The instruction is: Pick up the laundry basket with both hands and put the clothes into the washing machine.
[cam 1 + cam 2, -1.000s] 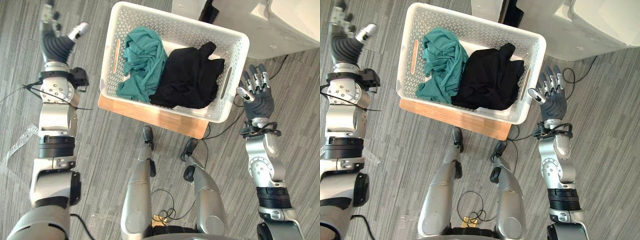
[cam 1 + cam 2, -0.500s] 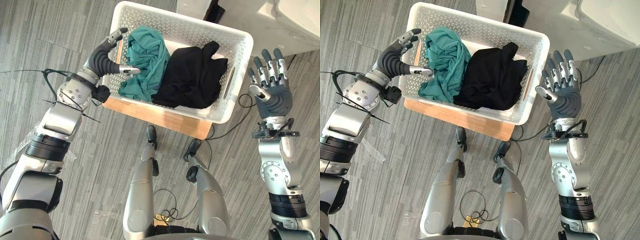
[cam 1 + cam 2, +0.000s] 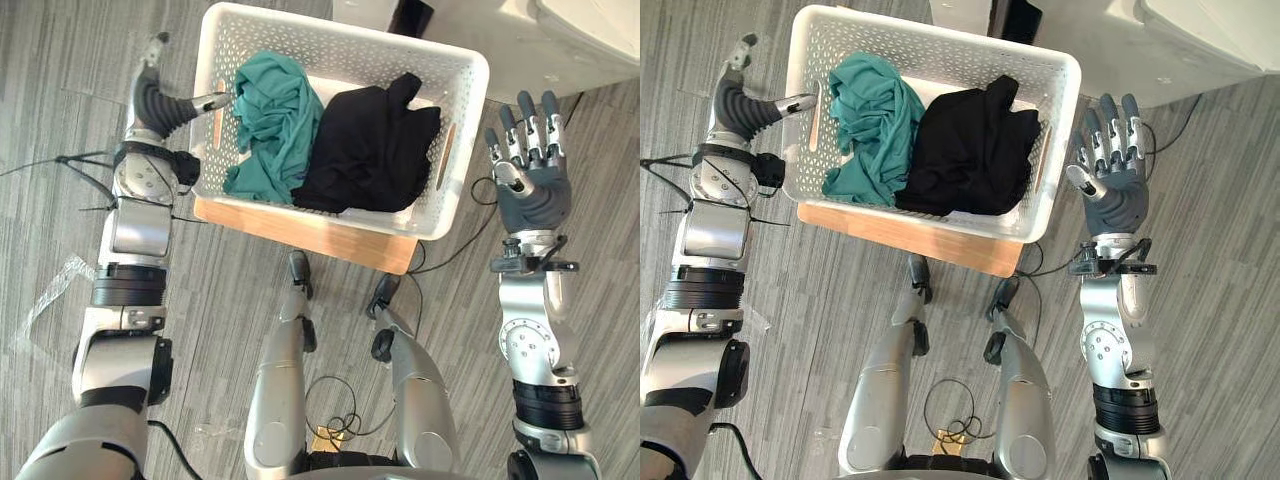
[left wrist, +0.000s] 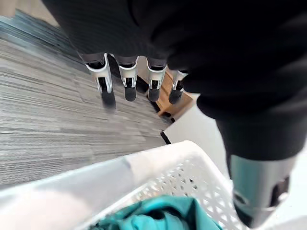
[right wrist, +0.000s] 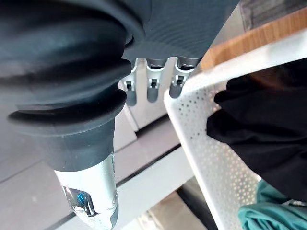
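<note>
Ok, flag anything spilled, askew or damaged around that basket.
Nothing stands out. The laundry basket sits upright on the wooden board. The teal garment and the black garment are bundled inside it, and no clothing lies on the floor.

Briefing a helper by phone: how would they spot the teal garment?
Find the white perforated laundry basket on the wooden board. Two garments lie inside, side by side. The teal garment is on the robot's left, unlike the black garment.
</note>
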Controlling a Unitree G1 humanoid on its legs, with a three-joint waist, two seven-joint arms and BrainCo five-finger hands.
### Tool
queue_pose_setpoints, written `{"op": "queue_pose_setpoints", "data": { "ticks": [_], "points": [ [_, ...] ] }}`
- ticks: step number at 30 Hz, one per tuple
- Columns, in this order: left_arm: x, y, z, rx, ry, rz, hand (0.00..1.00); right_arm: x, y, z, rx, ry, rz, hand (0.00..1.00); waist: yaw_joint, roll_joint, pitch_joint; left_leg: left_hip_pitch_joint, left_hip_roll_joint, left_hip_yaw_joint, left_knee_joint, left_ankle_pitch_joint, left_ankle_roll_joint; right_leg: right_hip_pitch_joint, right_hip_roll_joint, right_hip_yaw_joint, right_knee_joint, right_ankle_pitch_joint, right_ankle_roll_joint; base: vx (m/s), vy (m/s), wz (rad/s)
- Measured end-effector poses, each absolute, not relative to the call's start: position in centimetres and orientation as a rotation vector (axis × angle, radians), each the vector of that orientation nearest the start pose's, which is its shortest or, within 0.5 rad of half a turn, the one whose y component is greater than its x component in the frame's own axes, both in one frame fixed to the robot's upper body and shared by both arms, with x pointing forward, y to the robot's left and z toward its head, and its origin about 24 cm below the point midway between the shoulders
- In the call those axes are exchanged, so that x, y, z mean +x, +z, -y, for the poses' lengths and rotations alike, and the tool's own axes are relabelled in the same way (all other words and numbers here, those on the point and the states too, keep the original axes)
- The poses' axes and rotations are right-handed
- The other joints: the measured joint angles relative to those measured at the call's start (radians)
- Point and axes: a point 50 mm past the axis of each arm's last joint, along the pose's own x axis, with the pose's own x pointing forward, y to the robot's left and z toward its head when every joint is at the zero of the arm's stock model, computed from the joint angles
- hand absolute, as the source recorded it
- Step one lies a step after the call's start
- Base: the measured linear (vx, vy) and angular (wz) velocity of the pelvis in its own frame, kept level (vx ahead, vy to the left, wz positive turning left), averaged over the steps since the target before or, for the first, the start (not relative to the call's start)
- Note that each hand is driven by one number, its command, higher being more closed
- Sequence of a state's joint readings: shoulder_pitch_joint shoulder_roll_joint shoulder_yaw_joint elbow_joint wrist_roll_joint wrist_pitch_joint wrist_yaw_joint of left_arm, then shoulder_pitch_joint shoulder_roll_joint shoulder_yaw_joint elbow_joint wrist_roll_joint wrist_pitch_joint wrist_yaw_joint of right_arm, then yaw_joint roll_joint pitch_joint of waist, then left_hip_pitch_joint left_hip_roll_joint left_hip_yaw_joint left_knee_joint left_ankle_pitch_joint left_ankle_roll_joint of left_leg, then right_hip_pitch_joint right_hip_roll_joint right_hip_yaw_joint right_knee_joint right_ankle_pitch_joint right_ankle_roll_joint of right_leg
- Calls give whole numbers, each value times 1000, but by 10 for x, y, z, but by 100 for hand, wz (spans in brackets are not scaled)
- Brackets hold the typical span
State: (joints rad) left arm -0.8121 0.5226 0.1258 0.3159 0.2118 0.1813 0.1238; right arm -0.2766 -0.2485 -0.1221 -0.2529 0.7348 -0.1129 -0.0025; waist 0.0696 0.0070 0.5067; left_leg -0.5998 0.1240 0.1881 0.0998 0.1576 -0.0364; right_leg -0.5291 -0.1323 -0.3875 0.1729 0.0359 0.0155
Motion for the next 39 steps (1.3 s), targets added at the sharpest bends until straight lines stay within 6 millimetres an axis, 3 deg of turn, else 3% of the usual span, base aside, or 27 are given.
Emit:
{"op": "queue_pose_setpoints", "data": {
  "ticks": [5,9,15,23,31,35,39],
  "points": [
    [352,262,-268,474,530,418,0,282,176,198,507,67,568,0,1,0,0,2,-5,0,-31,18,11,2,9,3,-37,23,2,5,3,-3],
    [348,268,-270,462,545,442,0,283,174,197,504,63,563,0,0,0,0,5,-7,-3,-31,18,12,7,8,2,-38,24,2,12,10,2],
    [347,266,-263,516,449,433,0,282,172,199,496,51,557,0,1,0,0,6,-9,-6,-34,20,14,7,7,1,-39,24,2,0,0,0],
    [350,259,-228,640,100,422,0,274,173,212,471,22,565,0,5,0,0,4,-4,5,-35,19,14,3,7,0,-39,23,2,8,3,-1],
    [351,259,-225,740,95,418,0,266,180,212,469,49,598,0,3,0,0,2,-1,11,-33,18,13,3,7,0,-38,24,2,0,0,0],
    [358,246,-226,745,117,368,0,266,180,212,469,50,600,0,3,0,0,1,0,13,-31,18,13,1,7,1,-36,24,2,0,0,0],
    [365,249,-222,754,141,365,0,268,185,210,478,62,617,0,2,0,0,1,1,18,-30,18,13,-1,8,5,-37,27,1,2,6,-2]
  ]
}}
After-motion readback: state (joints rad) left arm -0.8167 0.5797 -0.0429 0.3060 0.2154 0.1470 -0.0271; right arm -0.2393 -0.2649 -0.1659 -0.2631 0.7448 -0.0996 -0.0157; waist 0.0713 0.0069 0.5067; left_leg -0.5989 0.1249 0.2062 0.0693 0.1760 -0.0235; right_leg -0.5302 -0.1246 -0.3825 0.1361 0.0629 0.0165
